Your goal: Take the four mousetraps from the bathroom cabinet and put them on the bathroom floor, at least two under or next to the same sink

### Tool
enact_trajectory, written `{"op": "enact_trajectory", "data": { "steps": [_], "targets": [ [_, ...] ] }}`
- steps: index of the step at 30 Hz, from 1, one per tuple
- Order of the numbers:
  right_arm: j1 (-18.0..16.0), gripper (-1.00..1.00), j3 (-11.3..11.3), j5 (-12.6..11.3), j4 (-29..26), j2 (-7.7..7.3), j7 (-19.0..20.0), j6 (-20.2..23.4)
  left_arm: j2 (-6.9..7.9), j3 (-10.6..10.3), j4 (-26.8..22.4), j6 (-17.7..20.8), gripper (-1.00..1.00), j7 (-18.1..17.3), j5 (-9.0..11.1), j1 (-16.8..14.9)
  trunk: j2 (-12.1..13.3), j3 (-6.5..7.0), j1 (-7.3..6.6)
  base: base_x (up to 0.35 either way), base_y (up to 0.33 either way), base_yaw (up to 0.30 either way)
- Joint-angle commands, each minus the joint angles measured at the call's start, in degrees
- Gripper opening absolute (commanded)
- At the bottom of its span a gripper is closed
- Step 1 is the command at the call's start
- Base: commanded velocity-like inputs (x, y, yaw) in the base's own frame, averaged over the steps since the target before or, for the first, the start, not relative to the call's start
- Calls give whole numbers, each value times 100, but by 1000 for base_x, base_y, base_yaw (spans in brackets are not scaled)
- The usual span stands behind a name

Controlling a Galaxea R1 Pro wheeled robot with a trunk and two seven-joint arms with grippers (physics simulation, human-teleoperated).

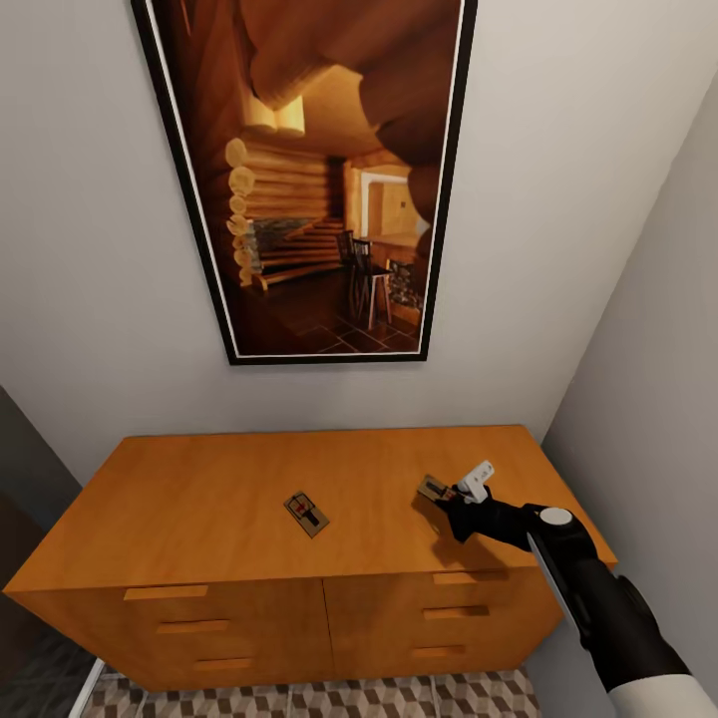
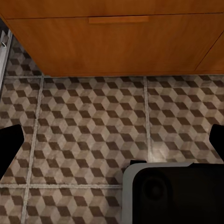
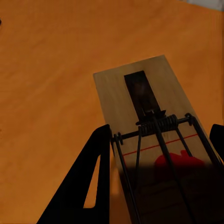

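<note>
My right gripper (image 1: 446, 491) holds one mousetrap (image 3: 154, 140) between narrowed fingers, board's long axis running out along them, over the cabinet (image 1: 199, 499) top's right side. Second mousetrap (image 1: 306, 514) lies flat mid-top, leftward; right arm nearer. Left gripper (image 2: 112, 140) spread wide above bathroom floor (image 2: 84, 121).

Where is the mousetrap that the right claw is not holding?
In the head view, the free mousetrap lies flat on the cabinet top, near its middle and front edge, to the left of the right claw.
</note>
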Motion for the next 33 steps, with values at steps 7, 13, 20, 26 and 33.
{"op": "enact_trajectory", "data": {
  "steps": [7,13,20,26,33],
  "targets": [
    [-5,-100,7,41,-79,-8,34,43,1,17,9,-15,100,-59,47,-4,-11,-10,4,0,0,0],
    [-5,-100,8,41,-85,-11,35,45,1,17,10,-15,100,-59,47,-4,-11,-10,4,0,0,0],
    [-5,-100,14,41,-85,-11,35,46,1,17,9,-15,100,-59,47,-4,-11,-10,4,0,0,0],
    [-5,-100,17,41,-85,-11,35,46,1,17,10,-15,100,-59,47,-4,-11,-10,4,0,0,0],
    [-5,-100,23,41,-85,-11,35,46,1,17,10,-15,100,-59,47,-4,-11,-10,4,-51,0,0]
  ]
}}
